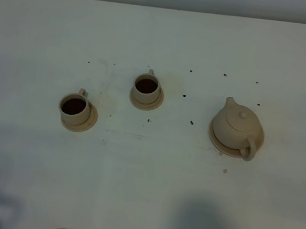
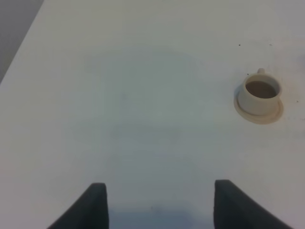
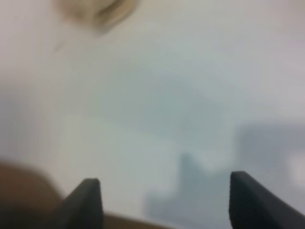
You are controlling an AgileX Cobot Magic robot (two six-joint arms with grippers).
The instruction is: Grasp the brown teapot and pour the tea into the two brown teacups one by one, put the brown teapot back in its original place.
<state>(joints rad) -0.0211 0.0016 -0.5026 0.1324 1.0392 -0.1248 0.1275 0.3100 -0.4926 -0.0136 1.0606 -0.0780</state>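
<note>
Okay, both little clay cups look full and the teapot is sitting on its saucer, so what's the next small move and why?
Probably none beyond keeping both arms back. Both small beige clay teacups hold dark tea, and the squat beige clay teapot sits on its wide round saucer. The right tool and left tool are open and empty.

Setting: robot test bench, lab-like; no household furnishings visible.
Worktop point(image 1: 141, 183): plain white, bare, scattered dark specks.
Backdrop: plain grey band beyond the far edge.
Props: clay tea set only, brown teapot point(image 1: 235, 127) and two brown teacups point(image 1: 75, 108) on saucers.
</note>
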